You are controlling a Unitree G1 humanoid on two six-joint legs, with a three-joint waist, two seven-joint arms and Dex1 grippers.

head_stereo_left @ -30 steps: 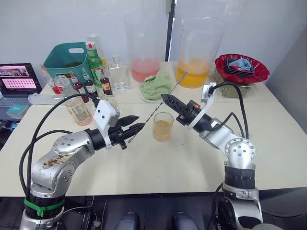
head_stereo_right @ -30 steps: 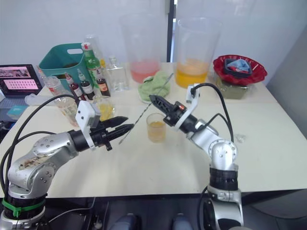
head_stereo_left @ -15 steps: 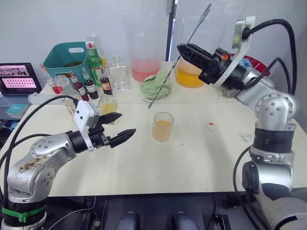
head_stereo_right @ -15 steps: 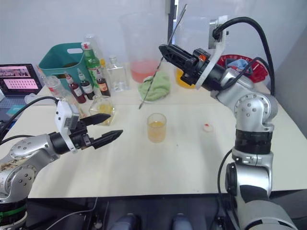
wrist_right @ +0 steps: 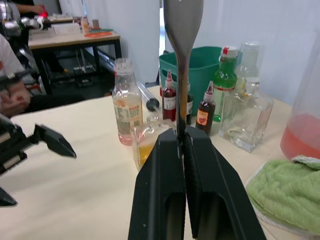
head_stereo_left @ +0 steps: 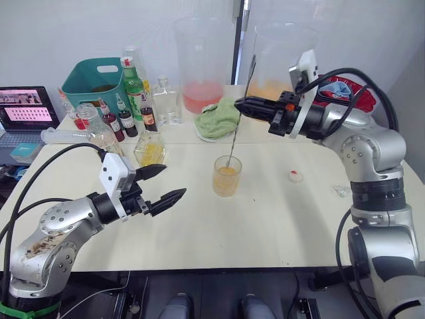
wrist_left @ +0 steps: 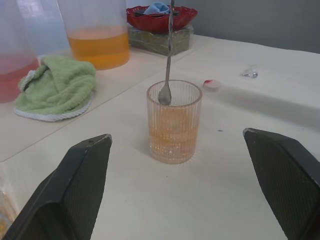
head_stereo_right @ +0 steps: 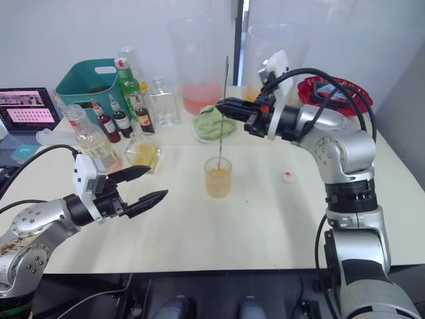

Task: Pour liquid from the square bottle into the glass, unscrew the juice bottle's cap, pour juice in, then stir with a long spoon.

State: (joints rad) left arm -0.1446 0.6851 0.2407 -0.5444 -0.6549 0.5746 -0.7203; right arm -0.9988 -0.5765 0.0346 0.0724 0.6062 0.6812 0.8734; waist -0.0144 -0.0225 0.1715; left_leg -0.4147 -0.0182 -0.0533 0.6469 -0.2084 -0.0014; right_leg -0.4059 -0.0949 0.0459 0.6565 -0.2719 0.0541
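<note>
Gripping the long spoon point(head_stereo_left: 238, 126) by the upper part of its stem, the right gripper point(head_stereo_left: 240, 106) is clamped shut with both fingers pressed flat against the metal, as the right wrist view shows. The spoon hangs nearly upright from it, and its small bowl sits inside the glass point(head_stereo_left: 227, 175), near the rim and just above the orange liquid point(wrist_left: 172, 134) that fills the lower half. The glass stands on the table point(head_stereo_left: 279, 219), about midway between the two arms.

The left gripper point(head_stereo_left: 167, 184) hovers over the table to the left of the glass, its two black fingers spread wide apart and holding nothing, pointing toward the glass.

Beyond the left gripper, the square bottle point(head_stereo_left: 150, 148) stands on the table with a little yellow liquid at the bottom. Just to the left of it stands the juice bottle point(head_stereo_right: 91, 141), open at the top. The cap point(head_stereo_left: 293, 176) lies on the table to the right of the glass, well apart from it.

At the back of the table are a green towel point(head_stereo_left: 218, 118), two big clear pitchers, one with pink liquid point(head_stereo_left: 202, 66) and one with orange point(head_stereo_left: 279, 63), a teal basket point(head_stereo_left: 96, 83), a green glass bottle point(head_stereo_left: 134, 85) and a red bowl point(head_stereo_right: 335, 93).
</note>
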